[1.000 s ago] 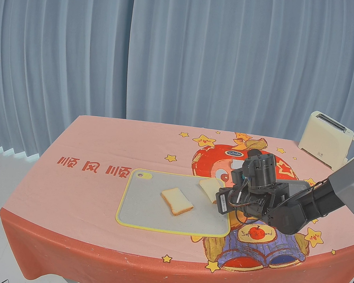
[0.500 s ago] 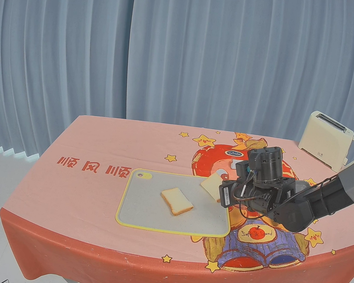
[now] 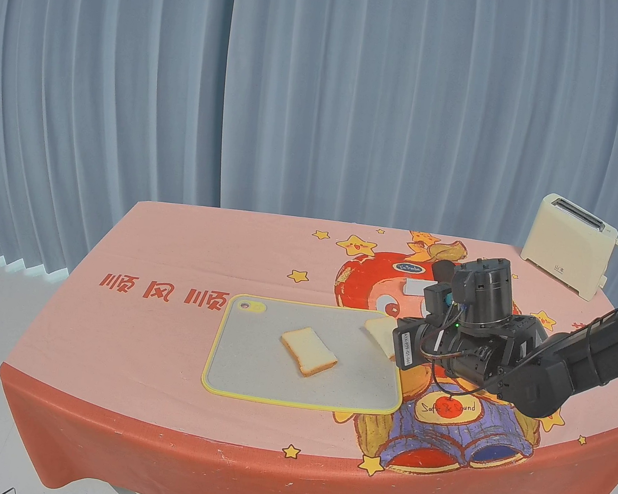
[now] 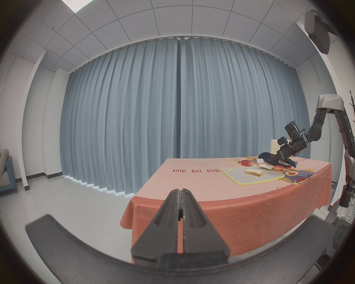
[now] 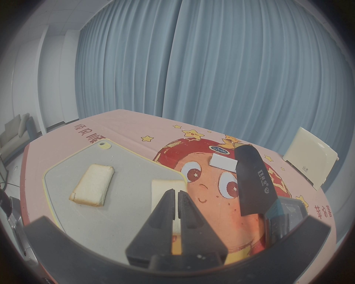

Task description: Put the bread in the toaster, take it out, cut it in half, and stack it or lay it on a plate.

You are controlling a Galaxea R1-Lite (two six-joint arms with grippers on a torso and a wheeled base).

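Right claw has carried bread half rightward.

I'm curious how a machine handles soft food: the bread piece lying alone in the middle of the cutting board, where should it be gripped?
Probably across its two long sides, near the middle, coming straight down from above. The bread piece lies flat on the cutting board, longer than it is wide, with bare board all round, so its narrow width is easy to straddle.

Our right arm stretches in low across from the right, gripper pinched on a bread slice. Our left gripper hangs low, fingers pressed together.
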